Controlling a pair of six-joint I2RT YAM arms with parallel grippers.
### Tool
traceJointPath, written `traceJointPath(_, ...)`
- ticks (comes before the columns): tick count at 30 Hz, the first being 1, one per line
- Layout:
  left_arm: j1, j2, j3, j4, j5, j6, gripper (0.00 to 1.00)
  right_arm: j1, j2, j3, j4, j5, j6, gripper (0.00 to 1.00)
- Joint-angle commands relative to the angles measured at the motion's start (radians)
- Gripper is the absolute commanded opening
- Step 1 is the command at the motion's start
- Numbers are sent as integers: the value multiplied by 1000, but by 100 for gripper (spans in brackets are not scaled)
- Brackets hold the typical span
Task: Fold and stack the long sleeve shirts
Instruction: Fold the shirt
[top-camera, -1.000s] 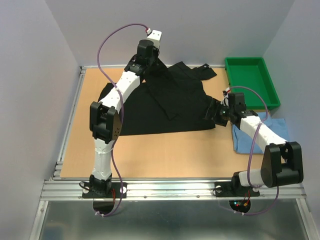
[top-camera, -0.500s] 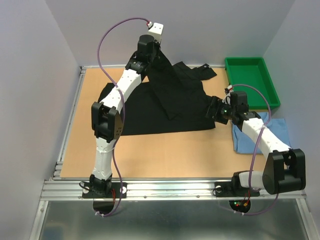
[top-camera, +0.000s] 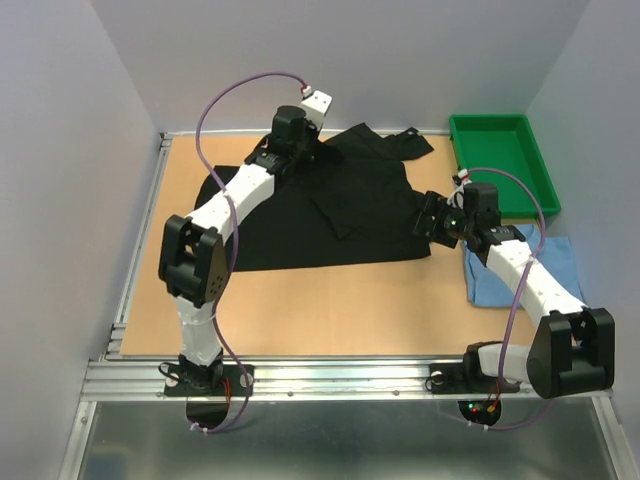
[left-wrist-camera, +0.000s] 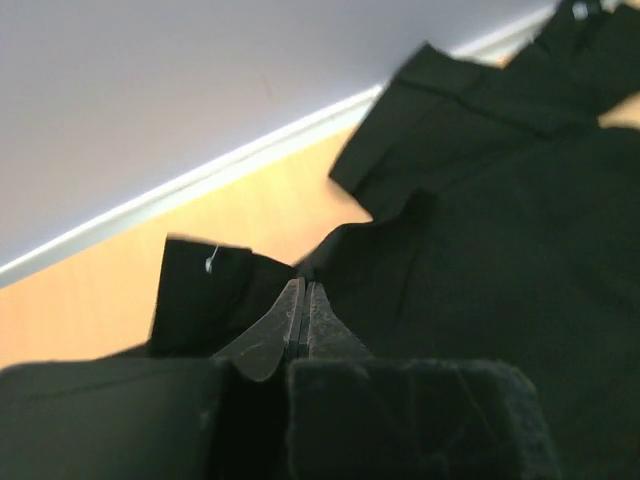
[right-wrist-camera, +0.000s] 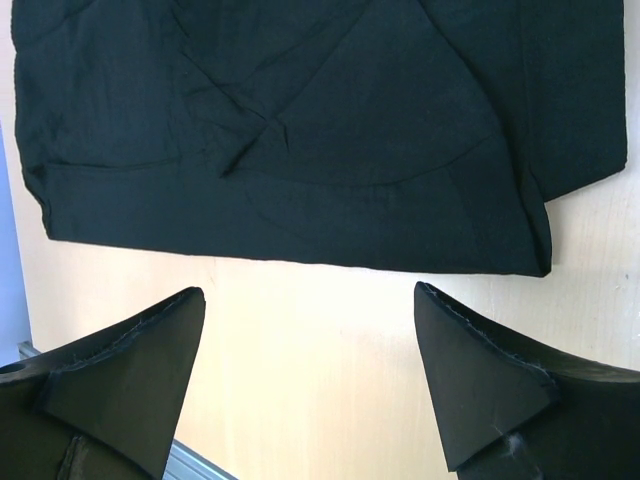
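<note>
The left tool (left-wrist-camera: 303, 300) is clenched on a thin pinch of the black shirt (top-camera: 340, 215) at its far edge, toward the back of the counter (top-camera: 300, 310). The rest of that shirt lies spread across the middle. The right tool (right-wrist-camera: 308, 292) hangs released, jaws wide, just off the shirt's right-hand edge and touching nothing. The blue shirt (top-camera: 553, 255) lies at the near right, partly under the right arm.

The likeliest trouble is the small pinch slipping free if the left arm pulls quickly. With only one side held, the fold may also land crooked or bunched. The right tool could miss the flat edge or grab extra layers, and its arm might drag the blue shirt.
</note>
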Motion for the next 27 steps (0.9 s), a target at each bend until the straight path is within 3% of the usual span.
traceJointPath(1, -21, -236, -145, 78, 71, 88, 0, 5, -33, -26, 34, -3, -6, 89)
traceJointPath(9, -58, -558, -512, 61, 91, 90, 0, 7, -42, -45, 35, -14, -2, 89)
traceJointPath(15, -124, -661, -725, -4, 67, 25, 1, 5, -38, -65, 36, -14, -6, 89)
traceJointPath(21, -196, -749, -891, -54, 53, -154, 19, 7, -21, -60, 37, -18, -6, 89)
traceJointPath(23, -197, -793, -931, -82, 4, -269, 41, 7, -21, -56, 39, -21, -5, 89)
traceJointPath(24, -197, -810, -942, -91, -1, -300, 45, 7, -22, -56, 39, -21, -6, 89)
traceJointPath(25, -197, -842, -956, -102, -17, -334, 57, 5, -22, -56, 39, -20, -9, 89)
traceJointPath(27, -196, -871, -968, -132, -34, -473, 65, 7, -18, -59, 39, -23, -10, 89)
